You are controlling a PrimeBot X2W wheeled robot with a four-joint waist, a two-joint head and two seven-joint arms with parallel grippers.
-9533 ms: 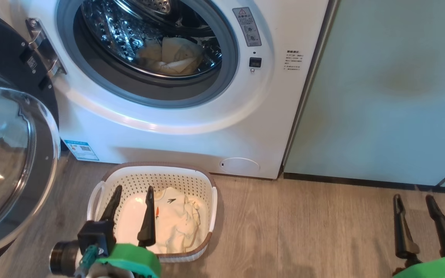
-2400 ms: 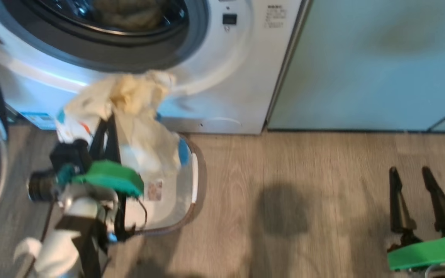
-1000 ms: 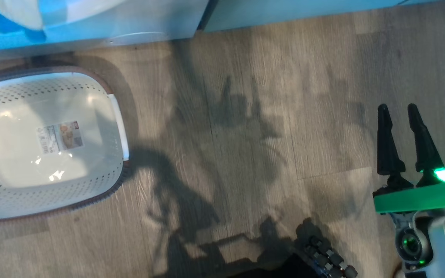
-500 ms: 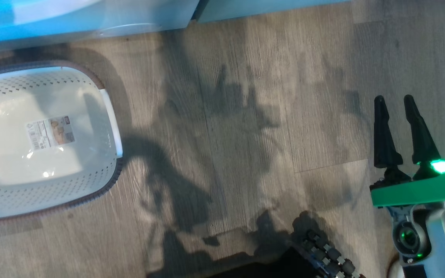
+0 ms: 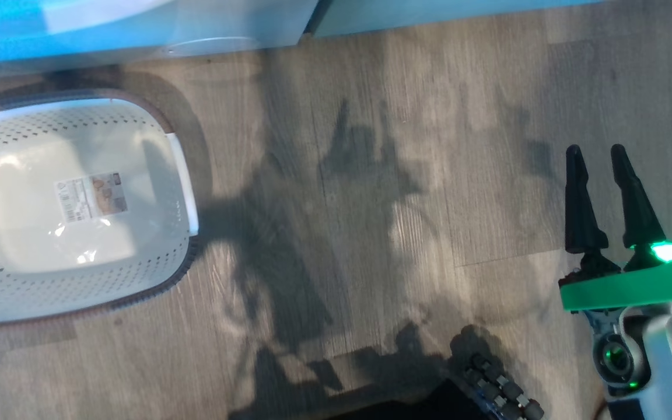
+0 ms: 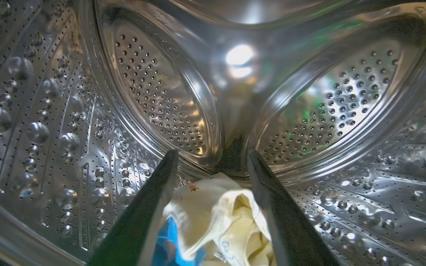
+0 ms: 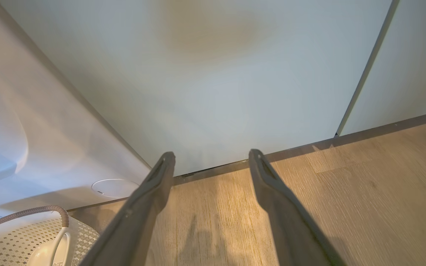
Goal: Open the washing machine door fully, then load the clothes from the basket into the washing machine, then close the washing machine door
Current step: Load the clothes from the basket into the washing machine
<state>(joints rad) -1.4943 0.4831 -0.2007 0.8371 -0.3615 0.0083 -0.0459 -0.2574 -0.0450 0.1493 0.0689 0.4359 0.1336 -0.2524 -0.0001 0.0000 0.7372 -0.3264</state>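
In the left wrist view my left gripper (image 6: 210, 157) is inside the shiny steel drum (image 6: 161, 99) of the washing machine, its fingers wide apart and open. The pale yellow clothes (image 6: 216, 210) with a blue piece (image 6: 168, 240) lie on the drum floor below and between the fingers. The cream basket (image 5: 161, 274) stands on the floor at the left of the head view, with just its paper label (image 5: 92, 197) inside. My right gripper (image 5: 595, 154) hangs open over the floor at the lower right. The washing machine door is out of view.
The washer's white lower front (image 5: 137, 35) with its round flap (image 7: 114, 187) runs along the top of the head view, and the pale green cabinet (image 7: 216, 74) stands to its right. My base with a roller wheel (image 5: 499, 391) shows at the bottom edge. Wooden floor (image 5: 371, 204) lies between basket and right gripper.
Earlier my left gripper lifted the yellow clothes out of the basket toward the drum. Over the last second the basket stays bare, the head camera shifts slightly, and the right gripper keeps still.
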